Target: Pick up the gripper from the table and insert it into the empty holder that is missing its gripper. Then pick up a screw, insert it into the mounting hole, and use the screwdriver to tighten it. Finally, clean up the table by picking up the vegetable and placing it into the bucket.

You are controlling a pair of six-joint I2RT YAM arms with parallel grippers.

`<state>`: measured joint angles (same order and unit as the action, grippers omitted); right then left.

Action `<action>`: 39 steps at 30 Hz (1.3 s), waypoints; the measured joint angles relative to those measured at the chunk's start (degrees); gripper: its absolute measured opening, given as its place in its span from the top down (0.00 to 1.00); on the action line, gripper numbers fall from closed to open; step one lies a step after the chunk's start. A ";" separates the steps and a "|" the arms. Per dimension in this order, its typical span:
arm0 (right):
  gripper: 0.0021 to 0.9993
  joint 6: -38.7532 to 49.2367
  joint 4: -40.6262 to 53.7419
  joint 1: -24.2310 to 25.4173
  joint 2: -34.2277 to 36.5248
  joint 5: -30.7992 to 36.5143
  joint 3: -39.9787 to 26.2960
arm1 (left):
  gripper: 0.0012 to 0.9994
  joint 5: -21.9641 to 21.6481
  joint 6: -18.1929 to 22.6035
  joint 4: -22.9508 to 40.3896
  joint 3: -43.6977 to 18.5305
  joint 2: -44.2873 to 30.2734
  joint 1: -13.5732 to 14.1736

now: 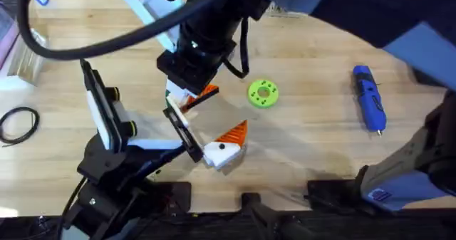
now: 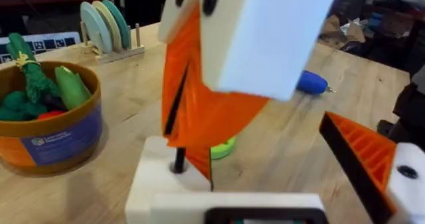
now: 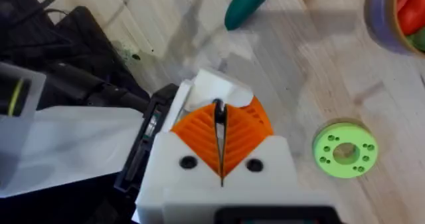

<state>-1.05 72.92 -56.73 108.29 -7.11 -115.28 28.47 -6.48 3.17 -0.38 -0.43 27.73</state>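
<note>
My left gripper [image 1: 203, 133] stands open low over the table. One side carries an orange finger [image 2: 362, 154]; so does the other, the white holder [image 2: 156, 184] with the dark mounting hole [image 2: 179, 163] in its face. My right gripper [image 3: 219, 111] comes down from above, shut on a black screw [image 2: 199, 141], which it holds at the mounting hole. The blue screwdriver [image 1: 369, 97] lies at the right. In the right wrist view the dark-green vegetable [image 3: 249, 4] lies on the table near the bucket [image 3: 388, 18].
The bucket [image 2: 46, 127] holds several toy vegetables. A light-green disc with holes [image 1: 263, 92] lies just right of the grippers. A rack of plates [image 2: 106, 28] stands behind the bucket. A black cable loop [image 1: 18, 122] lies at the left edge.
</note>
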 joint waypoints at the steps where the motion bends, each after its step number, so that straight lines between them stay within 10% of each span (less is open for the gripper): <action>1: 1.00 0.05 0.07 0.00 0.00 0.02 -0.02 | 0.01 0.02 0.00 -0.01 0.00 0.00 0.00; 39: 1.00 0.88 -0.78 -0.15 0.70 0.59 -0.17 | 0.01 0.28 0.00 -0.01 0.00 0.00 0.00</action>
<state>-0.16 72.14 -56.88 108.99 -6.52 -115.46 28.75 -6.48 3.16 -0.38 -0.43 27.73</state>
